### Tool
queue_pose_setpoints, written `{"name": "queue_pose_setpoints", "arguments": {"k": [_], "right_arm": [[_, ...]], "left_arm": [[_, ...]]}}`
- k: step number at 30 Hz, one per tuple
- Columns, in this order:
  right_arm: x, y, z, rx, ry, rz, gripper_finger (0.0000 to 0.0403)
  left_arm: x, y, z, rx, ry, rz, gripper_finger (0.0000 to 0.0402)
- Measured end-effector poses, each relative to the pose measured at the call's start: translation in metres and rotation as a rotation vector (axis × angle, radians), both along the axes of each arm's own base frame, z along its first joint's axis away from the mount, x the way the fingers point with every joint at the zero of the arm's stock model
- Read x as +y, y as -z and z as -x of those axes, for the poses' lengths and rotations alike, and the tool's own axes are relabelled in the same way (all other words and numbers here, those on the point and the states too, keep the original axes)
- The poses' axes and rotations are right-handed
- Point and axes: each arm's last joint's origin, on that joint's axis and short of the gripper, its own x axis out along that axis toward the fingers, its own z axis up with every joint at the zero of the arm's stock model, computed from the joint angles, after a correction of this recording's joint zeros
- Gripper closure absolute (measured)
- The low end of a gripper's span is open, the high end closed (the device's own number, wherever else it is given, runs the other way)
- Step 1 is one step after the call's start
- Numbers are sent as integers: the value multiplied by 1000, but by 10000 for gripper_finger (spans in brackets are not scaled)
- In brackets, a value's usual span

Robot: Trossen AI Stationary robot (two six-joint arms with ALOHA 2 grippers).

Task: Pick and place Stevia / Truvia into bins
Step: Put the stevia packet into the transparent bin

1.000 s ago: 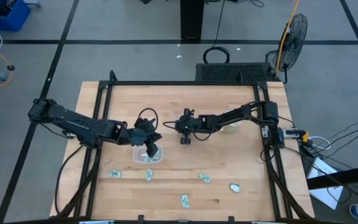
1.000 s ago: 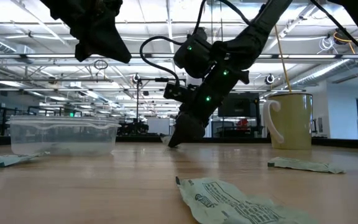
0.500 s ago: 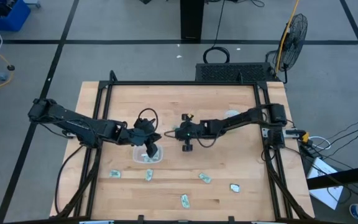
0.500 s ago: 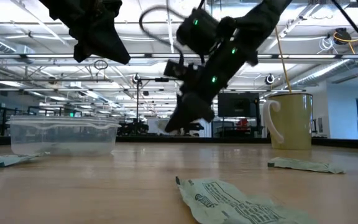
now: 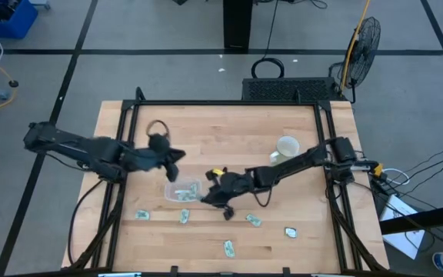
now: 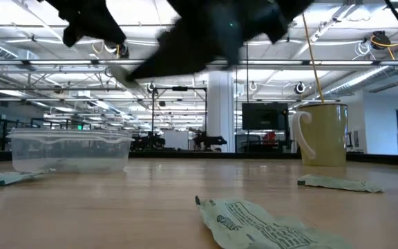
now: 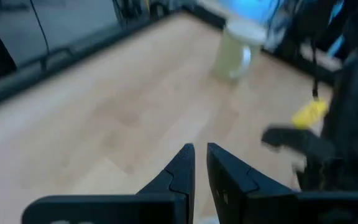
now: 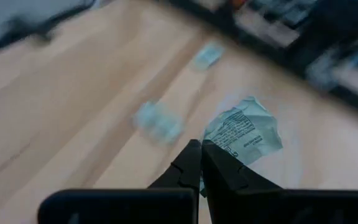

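Broadly, the wooden bench (image 5: 229, 135) is crossed by both arms. The clear tub (image 5: 181, 191) is seen left of the middle, with a few sachets inside. The mug (image 5: 287, 146) stands well apart, on the right. The right pincer (image 5: 215, 198) is held just beside the tub's right edge, its fingers pressed together on a crumpled green and white sachet (image 8: 241, 132). The left pincer (image 5: 174, 156) is held above bare wood behind the tub, its fingers nearly together and empty. Loose sachets (image 5: 253, 220) are scattered along the near side.
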Motion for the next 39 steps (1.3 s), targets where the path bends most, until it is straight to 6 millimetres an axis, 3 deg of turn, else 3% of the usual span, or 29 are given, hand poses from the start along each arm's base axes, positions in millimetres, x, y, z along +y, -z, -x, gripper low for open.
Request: {"name": "queue_pose_setpoints", "arguments": {"k": [6,10,13,15,18,25,35,39], "right_arm": [[-19,-17,-42,15,34,-29,403],[-33,-9,-64,88,44,-79,403],[-32,9,-77,103,39,-63,403],[-32,27,-78,147,53,-21,403],[-35,35,-80,149,116,45,403],[-52,31,-82,147,168,-2,377],[-44,33,-79,191,109,-64,310],[-42,15,-73,184,90,-45,299]], "left_arm": [[9,-26,32,-145,-21,-12,355],[11,-33,44,-177,-7,-20,355],[11,-34,46,-181,0,-31,355],[11,-34,45,-181,8,-29,355],[10,-32,43,-159,38,-21,355],[8,-27,39,-117,58,-21,355],[8,-22,39,-73,67,-11,355],[5,-13,43,16,139,129,355]]}}
